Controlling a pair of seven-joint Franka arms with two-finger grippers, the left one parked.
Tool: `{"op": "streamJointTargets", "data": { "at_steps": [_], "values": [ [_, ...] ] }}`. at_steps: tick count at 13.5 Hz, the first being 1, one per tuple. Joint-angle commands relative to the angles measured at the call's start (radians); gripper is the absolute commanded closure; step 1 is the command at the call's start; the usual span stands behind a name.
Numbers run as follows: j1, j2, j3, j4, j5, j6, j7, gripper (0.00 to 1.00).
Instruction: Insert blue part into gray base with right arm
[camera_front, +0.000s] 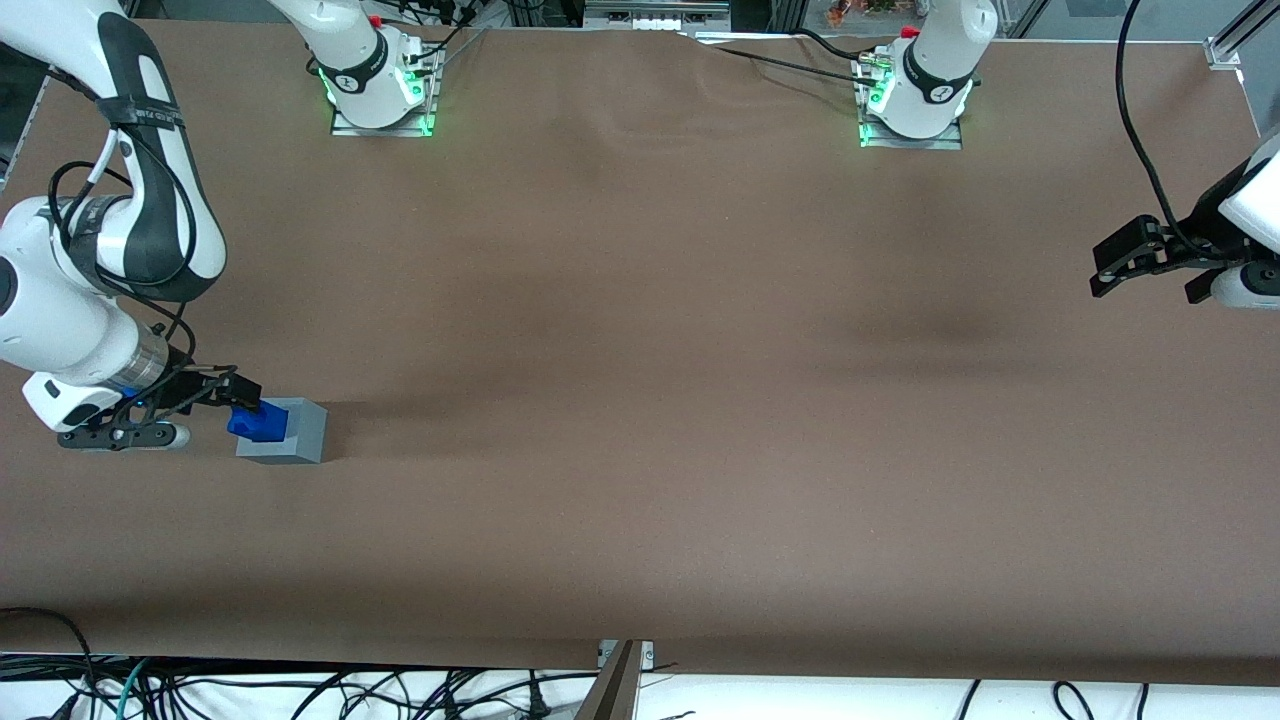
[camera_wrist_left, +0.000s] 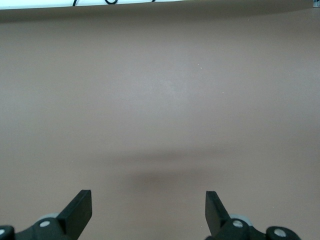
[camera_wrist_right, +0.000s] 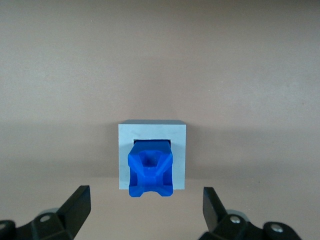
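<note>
Blue part: seated in the gray base's recess, partly overhanging one edge.
Gripper: held well above the base; fingers spread, nothing gripped.
Base: set on the brown table.

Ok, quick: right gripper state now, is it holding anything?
Right gripper: open, holding nothing. Its fingers stand apart from the blue part, which sits in the gray base.

The bright blue part sits in the square recess of the light-gray base, protruding above it. The base stands on the brown table toward the working arm's end. The right arm's gripper hangs spread wide, touching neither.
</note>
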Motion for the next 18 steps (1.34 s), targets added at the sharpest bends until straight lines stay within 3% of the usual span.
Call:
{"op": "streamJointTargets", "data": {
  "at_steps": [1, 4, 12, 18],
  "values": [
    [-0.006, 0.006, 0.008, -0.017, -0.008, 0.016, 0.011, 0.01],
    [-0.006, -0.038, 0.008, -0.017, -0.011, -0.018, 0.007, 0.01],
    [-0.006, -0.417, 0.072, -0.012, -0.002, -0.357, 0.0, 0.01],
    [-0.006, -0.439, 0.079, -0.009, 0.026, -0.422, -0.009, 0.01]
  ]
}}
